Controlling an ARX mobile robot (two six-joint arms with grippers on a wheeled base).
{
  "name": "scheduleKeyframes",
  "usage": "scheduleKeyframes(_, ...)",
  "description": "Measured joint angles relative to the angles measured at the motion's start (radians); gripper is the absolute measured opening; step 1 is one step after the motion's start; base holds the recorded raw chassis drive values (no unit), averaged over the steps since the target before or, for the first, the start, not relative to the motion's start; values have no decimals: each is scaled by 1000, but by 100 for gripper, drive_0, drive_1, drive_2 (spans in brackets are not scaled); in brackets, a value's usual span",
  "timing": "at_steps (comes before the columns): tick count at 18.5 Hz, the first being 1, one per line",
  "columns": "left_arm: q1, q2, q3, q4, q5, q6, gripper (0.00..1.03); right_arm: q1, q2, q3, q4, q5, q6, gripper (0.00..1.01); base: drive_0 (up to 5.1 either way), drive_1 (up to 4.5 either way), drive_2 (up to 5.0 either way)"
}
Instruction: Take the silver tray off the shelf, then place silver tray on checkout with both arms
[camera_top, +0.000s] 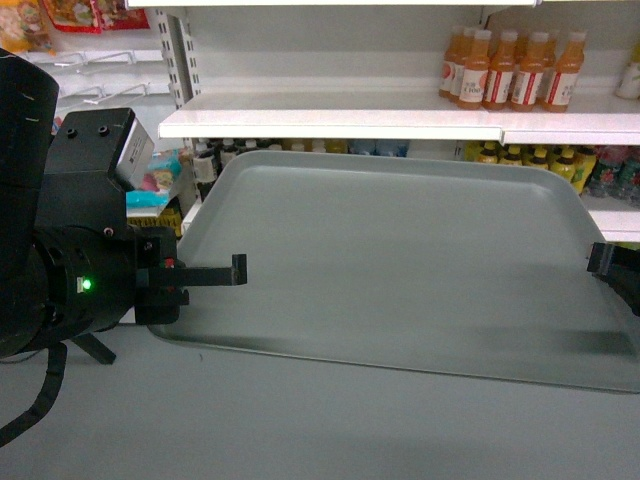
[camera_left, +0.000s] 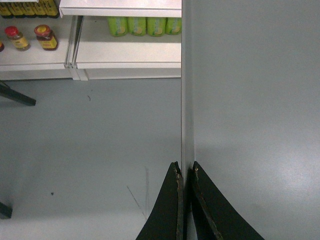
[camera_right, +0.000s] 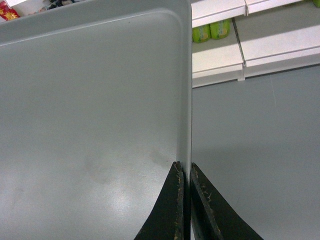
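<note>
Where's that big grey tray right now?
In the head view the silver tray fills the middle, held off the floor in front of the shelf, its left rim pinched by the left hand and its right rim by the right hand.

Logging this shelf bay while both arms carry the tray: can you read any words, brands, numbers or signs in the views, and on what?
No text is legible in any view.
Orange drink bottles: labels too blurred to read.
Red-lidded jars: labels too small to read.
Green bottles: no readable print.
Red packets: print blurred.
Silver tray: plain, unmarked.
</note>
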Motion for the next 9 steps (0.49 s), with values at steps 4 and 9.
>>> scheduleKeyframes(4, 0, 0, 0, 3, 0, 0, 3, 0, 0, 0, 1, 0, 0, 2, -3, -434, 427)
scheduleKeyframes(9, 0, 0, 0, 3, 0, 0, 3, 0, 0, 0, 1, 0, 0, 2, -3, -434, 427)
